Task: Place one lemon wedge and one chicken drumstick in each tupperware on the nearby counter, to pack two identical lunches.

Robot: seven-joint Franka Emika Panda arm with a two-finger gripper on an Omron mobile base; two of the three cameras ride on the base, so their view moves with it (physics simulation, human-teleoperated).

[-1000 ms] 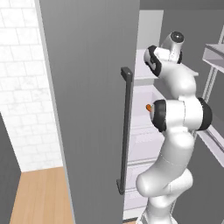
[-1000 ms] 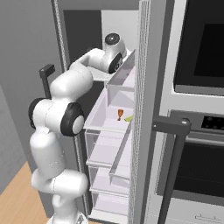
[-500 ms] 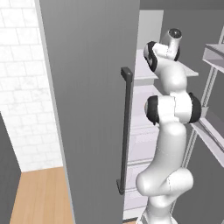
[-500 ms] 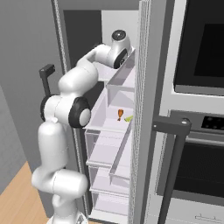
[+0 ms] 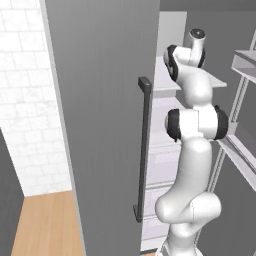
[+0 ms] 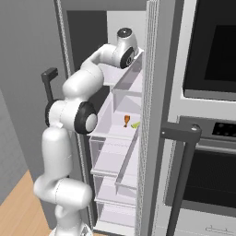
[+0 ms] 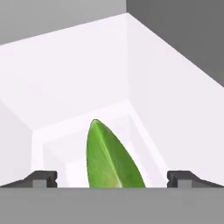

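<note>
Partly white and partly dark grey, the fridge interior (image 6: 120,124) stands open, its shelves stepping down in pale tiers beside the dark oven (image 6: 207,60) on the right. In the right base view the arm (image 6: 73,115) rises from the lower left, bends at a dark elbow and reaches up and in, its wrist lying at an upper shelf, deep inside the fridge. On a middle shelf below that wrist, a small orange-brown chicken drumstick (image 6: 126,120) stands with a tiny yellow-green lemon wedge (image 6: 135,124) just beside it on its right; the two sit close together, near the shelf's front right part. The left base view gives the same reach from the other side: the grey fridge door (image 5: 105,125) with its dark vertical handle (image 5: 144,150) takes up most of the picture, and the arm climbs past its edge into the compartment. In the hand view the gripper (image 7: 112,177) is released, its two dark fingertips (image 7: 41,178) spread wide near the bottom corners with nothing clasped in them. Between them, at the bottom of that view, a green leaf-shaped thing (image 7: 109,157) rises to a point against the white walls of a shelf corner; whether it touches either tip I cannot tell, and what it is stays unclear.
</note>
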